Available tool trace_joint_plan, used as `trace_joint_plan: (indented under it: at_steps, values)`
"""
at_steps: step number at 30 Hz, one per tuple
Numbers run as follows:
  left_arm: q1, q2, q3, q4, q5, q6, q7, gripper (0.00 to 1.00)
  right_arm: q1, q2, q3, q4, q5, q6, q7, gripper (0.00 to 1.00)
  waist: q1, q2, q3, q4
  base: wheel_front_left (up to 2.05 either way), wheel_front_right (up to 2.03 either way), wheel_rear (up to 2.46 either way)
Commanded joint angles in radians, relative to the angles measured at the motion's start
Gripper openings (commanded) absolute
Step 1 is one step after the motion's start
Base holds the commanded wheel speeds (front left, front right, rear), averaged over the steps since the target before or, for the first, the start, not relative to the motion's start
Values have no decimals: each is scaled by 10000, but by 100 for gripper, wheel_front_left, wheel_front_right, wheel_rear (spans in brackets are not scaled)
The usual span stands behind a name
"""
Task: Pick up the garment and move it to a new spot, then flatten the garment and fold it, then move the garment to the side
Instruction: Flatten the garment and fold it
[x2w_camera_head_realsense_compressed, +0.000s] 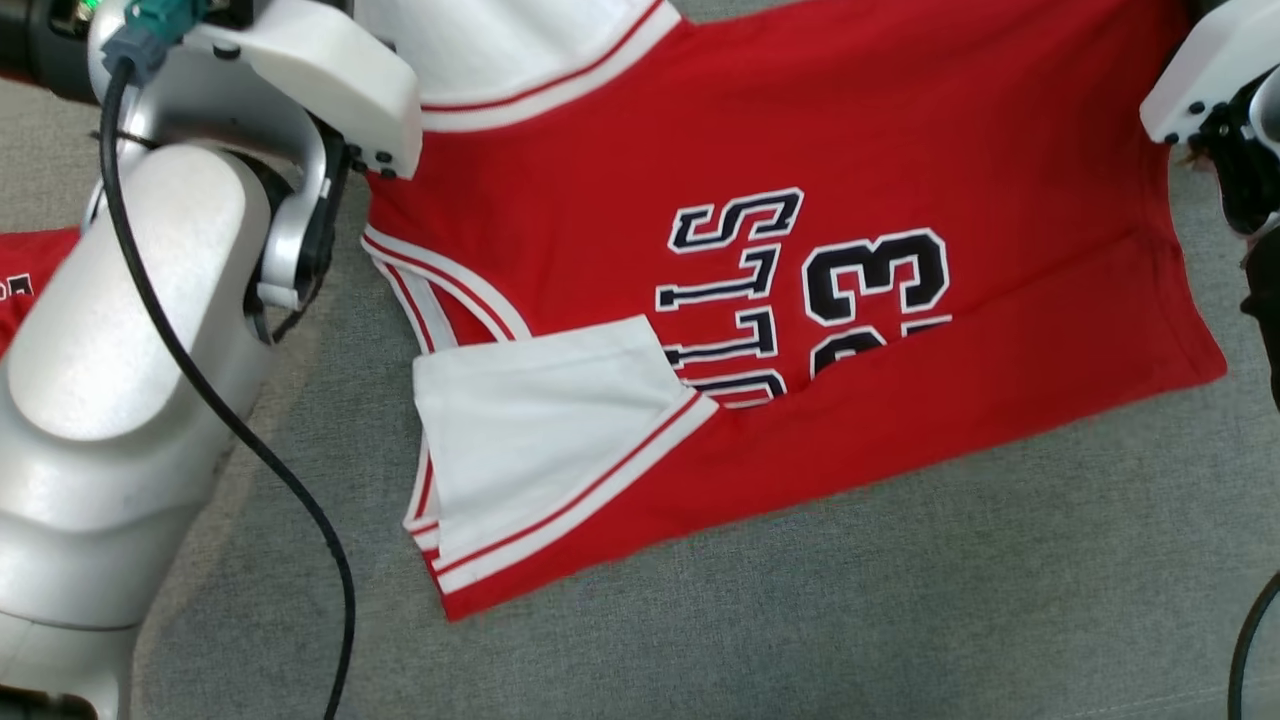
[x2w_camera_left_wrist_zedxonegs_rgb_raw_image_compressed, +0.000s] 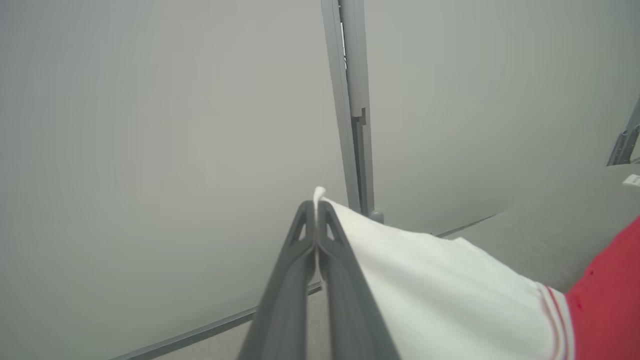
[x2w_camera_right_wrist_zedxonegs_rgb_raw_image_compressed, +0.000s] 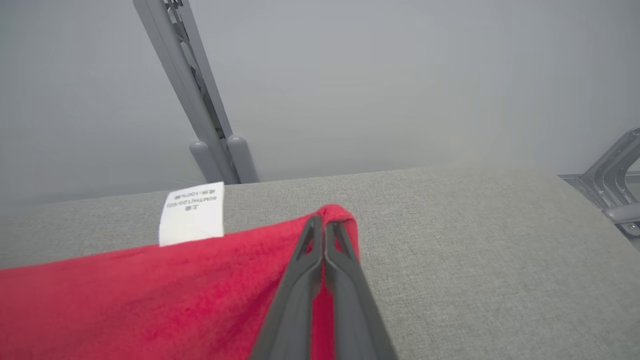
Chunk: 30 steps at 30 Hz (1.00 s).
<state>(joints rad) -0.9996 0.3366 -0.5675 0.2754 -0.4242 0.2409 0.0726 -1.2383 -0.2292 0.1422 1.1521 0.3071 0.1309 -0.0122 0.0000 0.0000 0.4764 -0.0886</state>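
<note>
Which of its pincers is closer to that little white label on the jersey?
Right. The right pincer is shut on the red edge of the jersey, with the label just beside it on that edge. The left pincer clamps the white shoulder at the far end.

Fingers pressed tight together on left end effector (x2w_camera_left_wrist_zedxonegs_rgb_raw_image_compressed: 316, 212) and right end effector (x2w_camera_right_wrist_zedxonegs_rgb_raw_image_compressed: 324, 227).
</note>
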Motion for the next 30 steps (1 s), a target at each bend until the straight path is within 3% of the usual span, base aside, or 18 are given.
trace_joint_plan:
  at_steps: [1,8,13,26,30]
  values:
    - [-265,93,77,87,100,-77,-214,0,-170,-104,-15,53,77,-3,-194,0,0,0,0,11,0,0,0]
    - [-257,-12,-23,208,-5,-330,-678,0,-33,-31,166,86,705,-3,-111,0,0,0,-141,105,0,0,0]
    - [575,68,-116,-291,-286,-365,-802,0,665,-402,799,-344,1432,-3,303,0,0,0,-505,323,0,0,0]
    - [3951,874,-159,-3362,-944,443,-540,0,3365,-2159,2400,-2746,4280,-3,1140,0,0,0,-1267,739,0,0,0]
    - [4810,818,-259,-4019,-1293,629,-376,0,3839,-2551,2684,-3166,4788,-3,1193,0,0,0,-1263,810,0,0,0]
